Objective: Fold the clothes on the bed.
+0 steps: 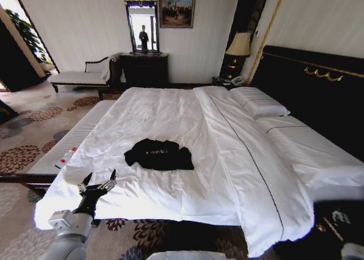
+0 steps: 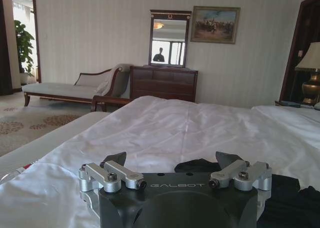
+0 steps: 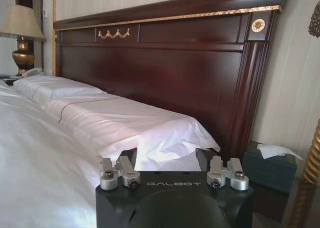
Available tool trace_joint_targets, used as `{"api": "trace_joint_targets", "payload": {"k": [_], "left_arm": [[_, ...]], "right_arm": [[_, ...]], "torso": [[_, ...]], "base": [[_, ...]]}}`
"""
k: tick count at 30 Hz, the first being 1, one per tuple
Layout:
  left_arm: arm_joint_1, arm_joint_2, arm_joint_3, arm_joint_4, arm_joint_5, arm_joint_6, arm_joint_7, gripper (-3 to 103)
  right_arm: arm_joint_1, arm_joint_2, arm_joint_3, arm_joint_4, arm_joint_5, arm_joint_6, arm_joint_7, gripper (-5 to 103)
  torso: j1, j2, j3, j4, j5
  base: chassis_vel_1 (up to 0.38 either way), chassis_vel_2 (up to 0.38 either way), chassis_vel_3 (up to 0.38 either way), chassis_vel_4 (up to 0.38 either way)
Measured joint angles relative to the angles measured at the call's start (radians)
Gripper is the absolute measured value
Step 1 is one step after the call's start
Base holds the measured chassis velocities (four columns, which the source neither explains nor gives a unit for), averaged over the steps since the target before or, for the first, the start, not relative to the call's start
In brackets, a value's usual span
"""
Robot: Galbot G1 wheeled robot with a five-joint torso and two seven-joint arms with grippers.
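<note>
None of the folding looked done: the T-shirt (image 1: pixel 160 154) lay in a loose, crumpled heap on the duvet (image 1: pixel 170 118), near the foot half of the bed (image 1: pixel 318 83), with its sleeves bunched and the lettering barely readable. The left gripper (image 1: pixel 98 184) hovered over the near corner of the bed, just short of the shirt and not touching it, its fingers spread wide and holding nothing; in the left wrist view the dark cloth (image 2: pixel 285 198) sat right beyond the open fingertips (image 2: pixel 116 158). The right gripper (image 3: pixel 167 159) was off at the headboard (image 3: pixel 165 63) side, well apart from the shirt, facing the pillows (image 3: pixel 125 125), its fingers likewise parted and empty. By my reading, everything was left: taking hold of the shirt, spreading it flat, then making each fold.
</note>
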Motion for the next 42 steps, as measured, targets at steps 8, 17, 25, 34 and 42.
{"api": "trace_joint_targets", "payload": {"k": [8,17,25,34,42], "left_arm": [[0.005,-0.006,-0.003,-0.001,0.0,-0.001,0.003,100],[0.005,-0.009,0.001,-0.002,0.003,-0.002,0.004,100],[0.007,-0.013,-0.001,-0.002,0.004,-0.004,0.005,100],[0.003,-0.012,0.004,0.001,0.005,-0.005,0.006,100],[0.002,-0.003,0.002,0.002,0.003,-0.005,0.006,100]], "right_arm": [[-0.023,0.013,-0.023,0.077,0.029,0.024,-0.027,90],[-0.059,0.073,-0.146,0.255,-0.104,0.052,-0.077,100],[-0.051,0.087,-0.224,0.297,-0.189,0.051,-0.076,100],[-0.07,0.095,-0.224,0.296,-0.21,0.051,-0.076,100],[-0.075,0.103,-0.227,0.302,-0.219,0.051,-0.075,100]], "torso": [[0.0,0.0,0.0,0.0,0.0],[0.0,0.0,0.0,0.0001,-0.0001],[0.0,0.0,0.0,0.0001,0.0],[0.0,0.0,0.0,0.0,0.0],[0.0,0.0,0.0,0.0,0.0001]], "base": [[0.0,0.0,0.0,0.0],[0.0,0.0,0.0,0.0],[0.0,0.0,0.0,0.0],[0.0,0.0,0.0,0.0],[0.005,0.006,-0.007,-0.005]]}}
